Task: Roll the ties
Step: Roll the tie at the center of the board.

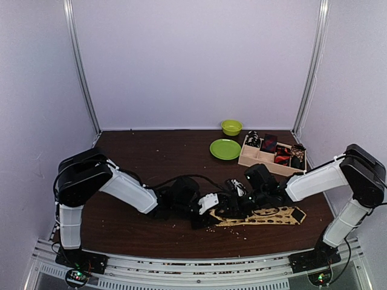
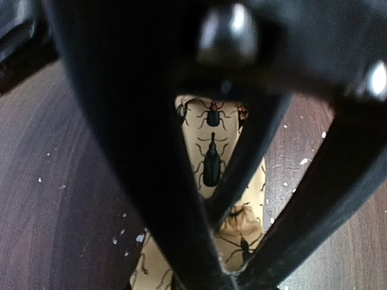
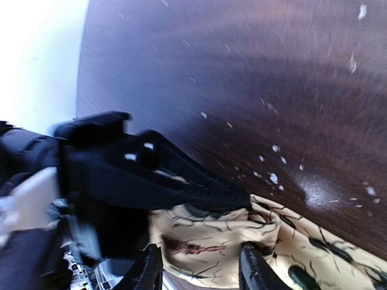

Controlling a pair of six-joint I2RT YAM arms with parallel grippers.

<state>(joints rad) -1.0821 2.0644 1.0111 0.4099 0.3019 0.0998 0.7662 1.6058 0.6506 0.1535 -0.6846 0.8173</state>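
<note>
Mostly, the left tool's [image 1: 224, 209] blurred fingers [image 2: 151, 181] hide the tan tie [image 2: 211, 163].

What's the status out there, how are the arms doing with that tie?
Left gripper and right gripper meet at left end of tan tie; grips unclear. Tie mostly flat, not yet rolled. Crumbs scattered nearby; tray well back.

The tie [image 2: 211, 160] is pale yellow with dark beetle prints; the table [image 1: 163, 157] is dark brown woodgrain, flecked white; the plate [image 1: 225, 148] and the bowl [image 1: 231, 127] are lime green; the tray [image 1: 254, 161] tan.
</note>
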